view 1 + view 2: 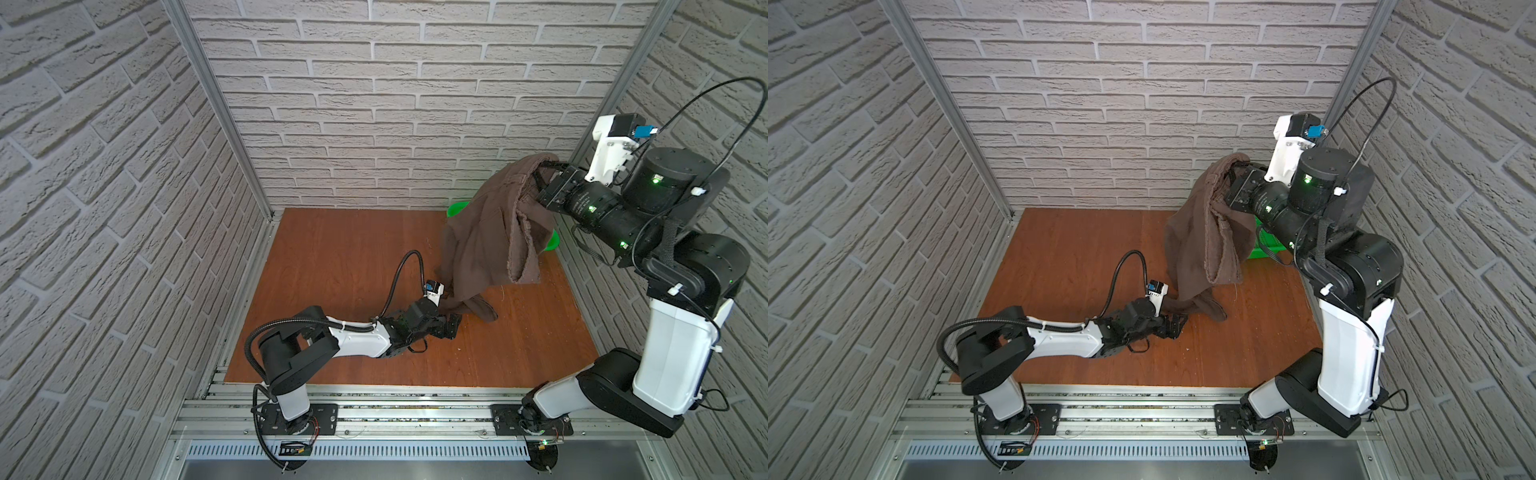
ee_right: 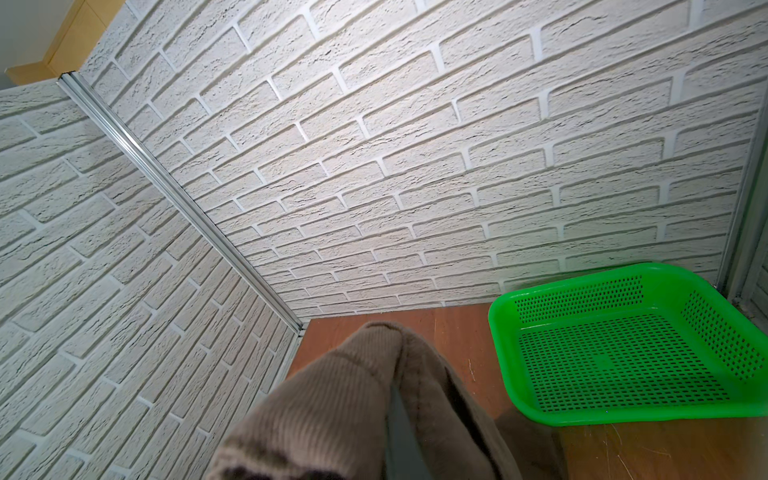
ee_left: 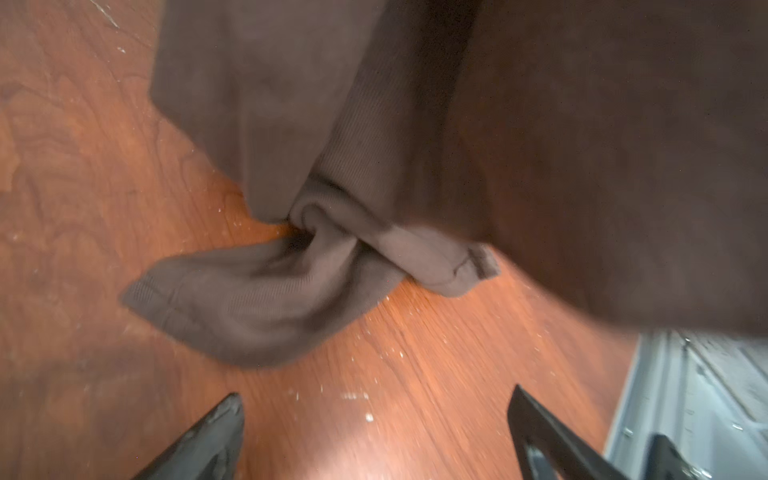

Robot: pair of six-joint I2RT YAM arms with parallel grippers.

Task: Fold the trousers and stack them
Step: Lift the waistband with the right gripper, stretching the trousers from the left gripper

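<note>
A: What sort of place am I driving in?
B: A robotics lab cell, I'd say. I see brick-print panels (image 1: 374, 104) framed by aluminium posts (image 1: 217, 104), a wood-grain bench (image 1: 353, 257) — and the left arm (image 1: 357, 340) and right arm (image 1: 673, 353) bolted to a slotted rail (image 1: 395, 409).

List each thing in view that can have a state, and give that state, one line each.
trousers, unfolded, hanging from the right gripper, leg ends on the table
right gripper, shut on the trousers, raised
left gripper, open, empty, near the leg ends
green basket, empty, upright
</note>
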